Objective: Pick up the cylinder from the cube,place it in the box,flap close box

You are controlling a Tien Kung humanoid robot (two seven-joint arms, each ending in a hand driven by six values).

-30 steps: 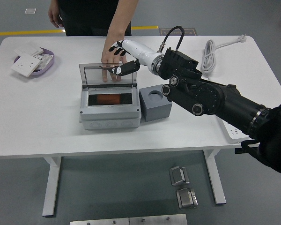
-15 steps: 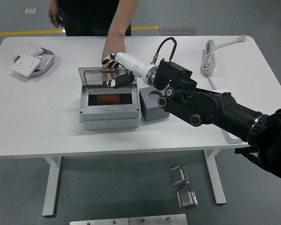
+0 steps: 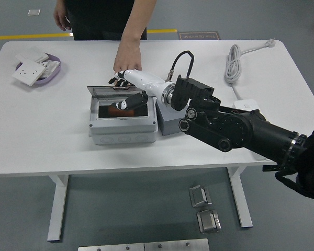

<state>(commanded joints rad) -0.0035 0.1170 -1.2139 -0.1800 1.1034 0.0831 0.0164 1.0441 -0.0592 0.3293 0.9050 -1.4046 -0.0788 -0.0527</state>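
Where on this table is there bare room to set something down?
Bare: the front strip along the near edge of the table, and between the purple tray and the box. Crowded: around the box, grey cube and right hand.

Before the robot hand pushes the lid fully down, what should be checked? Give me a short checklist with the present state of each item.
1. Cylinder lies inside the box: ok, an orange shape shows in the opening.
2. Cube holds nothing on top: cannot tell, the arm covers it.
3. Right robot hand is on the lid: ok, its fingers reach over the tilted lid.
4. Lid is closed: not ok, it is only partly lowered.
5. Person's hand is clear of the lid: not ok, it rests just behind the box.
6. Robot thumb is clear of the opening: not ok, the dark thumb hangs over it.
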